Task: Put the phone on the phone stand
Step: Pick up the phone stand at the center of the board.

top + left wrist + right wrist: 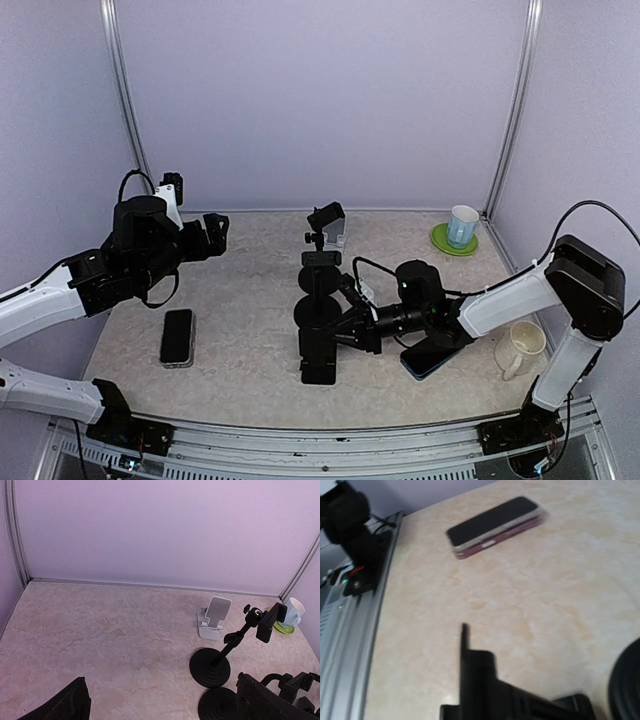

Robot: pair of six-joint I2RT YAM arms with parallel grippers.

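Note:
A black-screened phone in a pink case (177,337) lies flat on the table at the left; it also shows in the right wrist view (495,525). A second, dark phone (432,358) lies under my right arm. Two black round-based phone stands (320,300) stand mid-table, one with its holder (318,358) low at the front. A white phone stand (340,240) sits behind them, also in the left wrist view (215,617). My left gripper (218,235) is open, empty, above the table. My right gripper (345,338) is shut on the front stand's black holder (477,680).
A light blue mug (463,225) on a green coaster stands at the back right, also in the left wrist view (295,611). A white mug (520,348) stands at the right front. Purple walls enclose the table. A metal rail (350,630) runs along the near edge.

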